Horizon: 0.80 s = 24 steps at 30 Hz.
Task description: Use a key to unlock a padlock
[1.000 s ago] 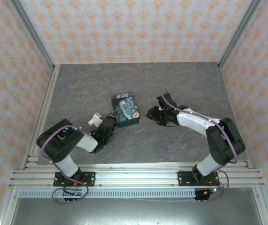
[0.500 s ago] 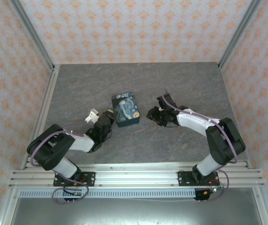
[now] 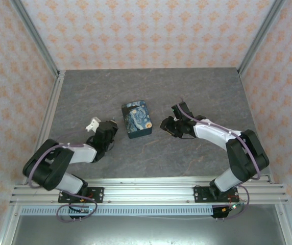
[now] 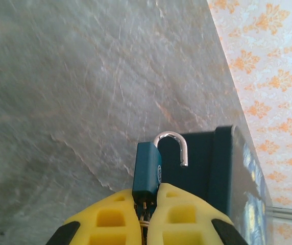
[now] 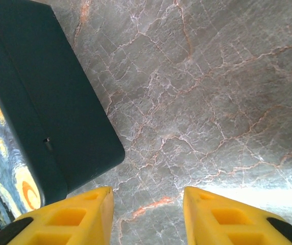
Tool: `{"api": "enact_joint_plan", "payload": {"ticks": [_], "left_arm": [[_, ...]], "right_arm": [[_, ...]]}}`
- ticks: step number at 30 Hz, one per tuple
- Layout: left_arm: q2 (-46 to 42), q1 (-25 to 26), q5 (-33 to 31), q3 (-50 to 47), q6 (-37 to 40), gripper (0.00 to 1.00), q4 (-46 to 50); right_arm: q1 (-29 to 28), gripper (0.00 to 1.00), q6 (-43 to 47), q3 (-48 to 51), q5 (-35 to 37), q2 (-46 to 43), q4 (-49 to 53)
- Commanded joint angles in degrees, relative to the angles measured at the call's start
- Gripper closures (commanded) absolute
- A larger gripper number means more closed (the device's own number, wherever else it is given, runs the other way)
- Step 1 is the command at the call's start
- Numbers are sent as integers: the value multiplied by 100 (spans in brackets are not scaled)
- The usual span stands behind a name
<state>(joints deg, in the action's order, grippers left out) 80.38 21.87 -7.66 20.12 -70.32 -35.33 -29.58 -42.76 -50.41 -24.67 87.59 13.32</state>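
Clamping the padlock (image 4: 147, 171) with its base hidden, the left gripper (image 4: 146, 191) sits beside the blue box (image 4: 207, 163); the right gripper (image 5: 146, 204) gapes empty over bare table (image 5: 212, 102).

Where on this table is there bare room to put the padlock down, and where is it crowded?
Free: the far half of the grey marbled table, between the blue swirl-painted rectangular box and the patterned back wall; also the near strip along the aluminium front rail. Crowded: both sides of the box, with the left pincer gripping the small dark padlock and the right pincer open.
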Motion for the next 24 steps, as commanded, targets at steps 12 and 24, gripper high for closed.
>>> {"api": "enact_joint_plan", "payload": {"ticks": [12, 24], "left_arm": [[-853, -1826, 3287, 246, 2236, 100, 2743], [-392, -1830, 2848, 491, 2550, 92, 2709]], "right_arm": [[-707, 59, 26, -167, 451, 16, 386], [-926, 57, -66, -197, 846, -164, 658]]}}
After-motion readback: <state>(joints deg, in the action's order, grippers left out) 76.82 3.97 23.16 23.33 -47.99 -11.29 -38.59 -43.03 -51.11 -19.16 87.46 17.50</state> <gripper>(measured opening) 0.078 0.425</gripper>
